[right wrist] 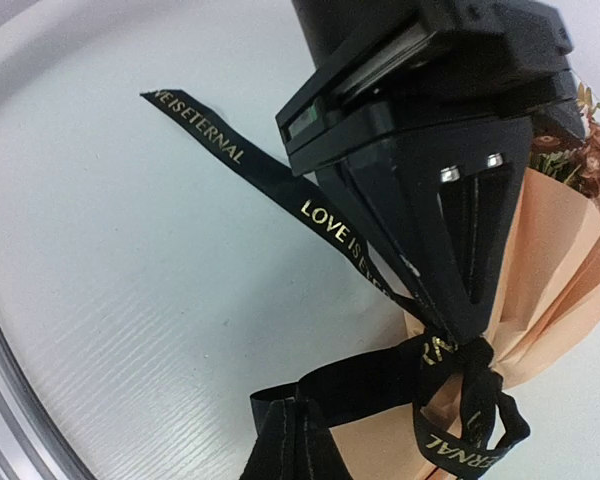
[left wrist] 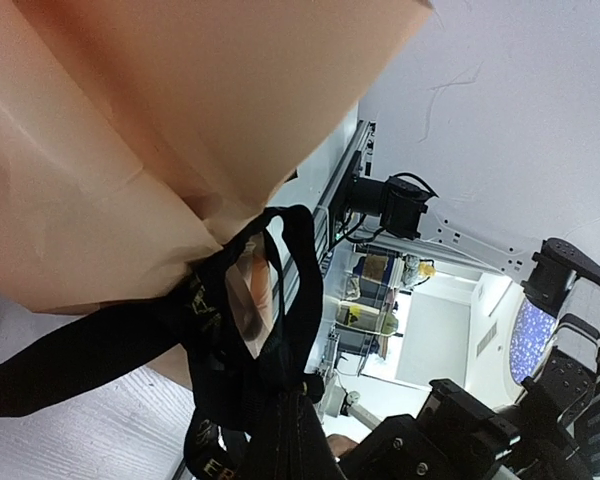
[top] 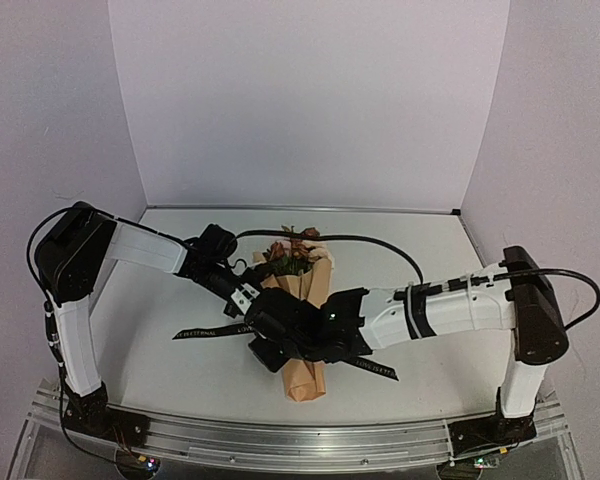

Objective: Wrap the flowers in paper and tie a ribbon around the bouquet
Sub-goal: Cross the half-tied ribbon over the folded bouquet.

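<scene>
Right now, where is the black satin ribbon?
Top view: the black satin ribbon circles the tan paper bouquet mid-table, tails trailing left and right.

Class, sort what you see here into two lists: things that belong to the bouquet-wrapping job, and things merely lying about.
Belongs to the job: the bouquet, its paper, the flowers, the ribbon, the left gripper and the right gripper, both shut on the ribbon.
Just there: black cable, metal rail in front.
</scene>
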Available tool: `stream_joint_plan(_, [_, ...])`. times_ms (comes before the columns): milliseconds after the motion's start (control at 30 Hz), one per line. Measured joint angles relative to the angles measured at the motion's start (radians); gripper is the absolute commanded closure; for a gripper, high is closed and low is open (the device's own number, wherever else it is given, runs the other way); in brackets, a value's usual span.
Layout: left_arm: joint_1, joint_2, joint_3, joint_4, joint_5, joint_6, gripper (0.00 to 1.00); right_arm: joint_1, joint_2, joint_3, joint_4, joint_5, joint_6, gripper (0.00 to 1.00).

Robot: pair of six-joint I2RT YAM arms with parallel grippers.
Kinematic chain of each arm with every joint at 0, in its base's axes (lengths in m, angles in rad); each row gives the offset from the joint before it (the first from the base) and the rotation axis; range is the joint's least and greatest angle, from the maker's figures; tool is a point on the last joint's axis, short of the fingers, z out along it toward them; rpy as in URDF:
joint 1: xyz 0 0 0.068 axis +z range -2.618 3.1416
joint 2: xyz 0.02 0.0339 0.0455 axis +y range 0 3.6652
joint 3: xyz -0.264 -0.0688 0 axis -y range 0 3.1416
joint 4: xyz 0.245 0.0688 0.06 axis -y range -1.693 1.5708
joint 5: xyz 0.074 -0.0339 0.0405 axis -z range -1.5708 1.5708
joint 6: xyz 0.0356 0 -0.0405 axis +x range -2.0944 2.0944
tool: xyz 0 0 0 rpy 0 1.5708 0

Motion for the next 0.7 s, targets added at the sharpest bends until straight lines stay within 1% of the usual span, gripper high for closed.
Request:
stream_joint_plan(133, [0.009,-0.002,-0.001,0.019,-0.041,-0.022,1.00,-0.017,-0.041,-0.044,0.016,-0.005,0.033,1.00])
stream_joint_plan(333, [0.017,-0.032,-0.008,0.020,-0.133,-0.039,1.00,-0.065,-0.097,-0.166,0.031,-0.003,0.117,1.00])
stream_joint_plan(467, [0.018,-0.057,-0.008,0.016,-0.203,-0.038,1.00,-0.090,-0.155,-0.243,0.032,0.008,0.181,1.00])
stream_joint_plan(700, [0.018,-0.075,-0.008,-0.009,-0.301,-0.015,1.00,-0.119,-0.241,-0.323,0.054,0.026,0.280,1.00])
